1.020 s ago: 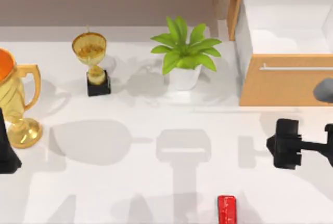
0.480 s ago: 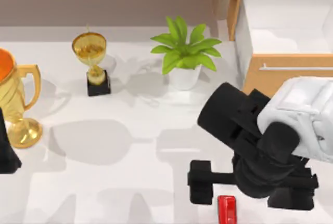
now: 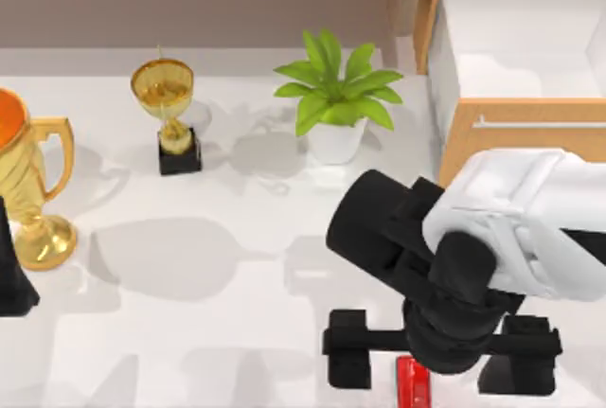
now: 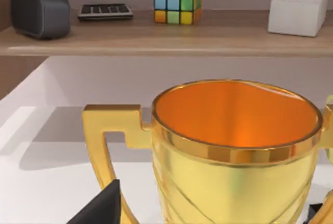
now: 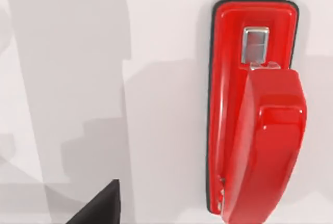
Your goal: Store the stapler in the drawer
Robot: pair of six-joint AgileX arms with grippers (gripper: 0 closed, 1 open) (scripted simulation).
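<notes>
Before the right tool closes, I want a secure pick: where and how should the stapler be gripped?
Grip the stapler across its narrow width at mid-length, coming straight down. It lies flat on the table, long and slim, and the right tool hovers above it, fingers spread to either side.

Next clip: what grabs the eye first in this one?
The right arm's bulky black-and-white wrist looms over the table's lower right, its hand spread open right above the red stapler at the near edge. Behind it the drawer stands pulled open at the upper right. A big gold trophy stands at the left edge beside the parked left hand.
</notes>
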